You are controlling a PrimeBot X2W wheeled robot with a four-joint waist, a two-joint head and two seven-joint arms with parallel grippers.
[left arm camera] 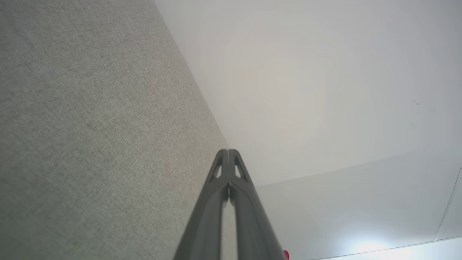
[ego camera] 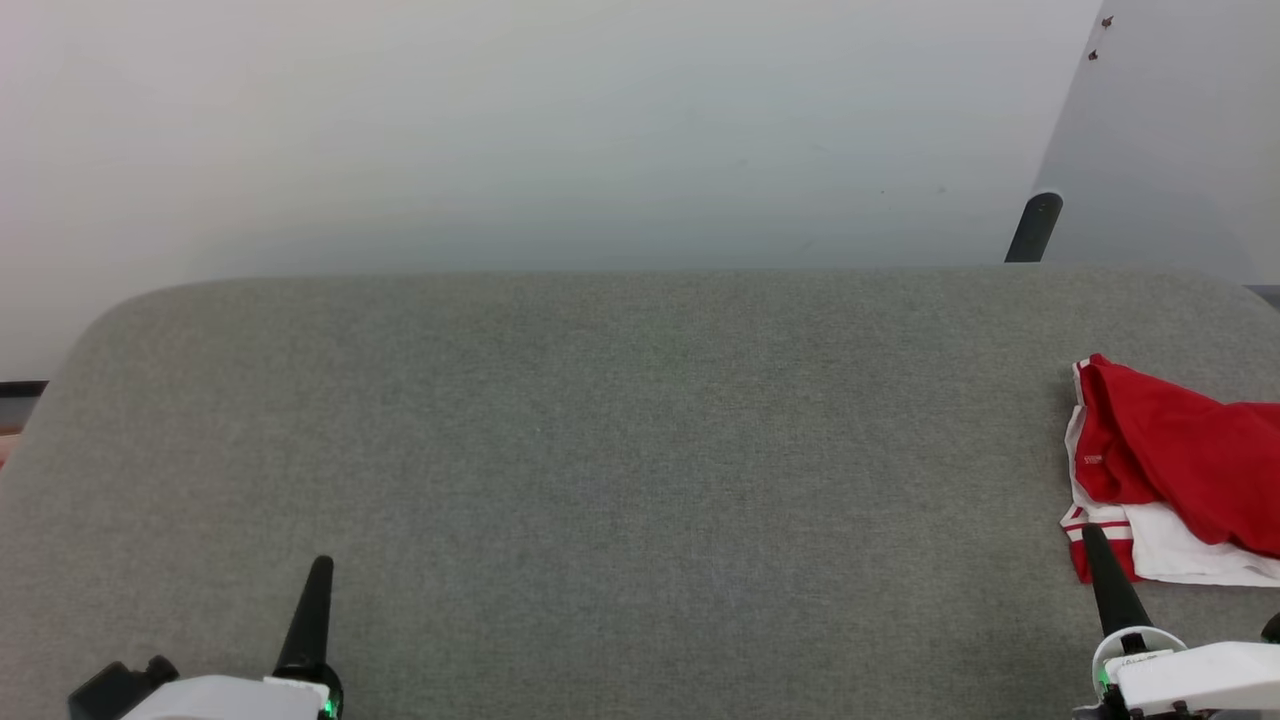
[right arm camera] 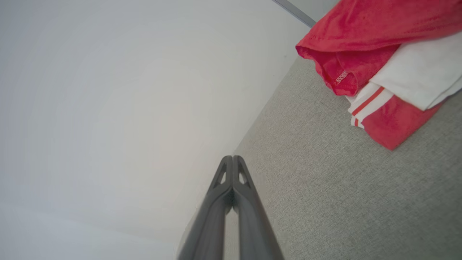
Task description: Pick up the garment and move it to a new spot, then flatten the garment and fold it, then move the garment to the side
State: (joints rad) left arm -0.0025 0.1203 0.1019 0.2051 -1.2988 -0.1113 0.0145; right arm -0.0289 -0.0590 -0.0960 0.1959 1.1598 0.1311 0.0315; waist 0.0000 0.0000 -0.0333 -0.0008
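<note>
Left gripper [ego camera: 320,572], fingers pressed together and holding nothing, points up from the lower left over a grey fabric-covered tabletop [ego camera: 600,440]. Right gripper [ego camera: 1092,540], likewise closed and empty, rises at the lower right, near the garment [ego camera: 1170,450] but apart from it. The garment, a red T-shirt with a white sleeve and red-striped trim, lies crumpled at the tabletop's right side. A pale wall [ego camera: 500,130] stands behind.

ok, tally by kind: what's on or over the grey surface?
Garments: 1, the red and white garment, bunched on the grey surface at the robot's right.
Hands: 2, left hand and right hand, both shut, empty.
Total: 3
</note>
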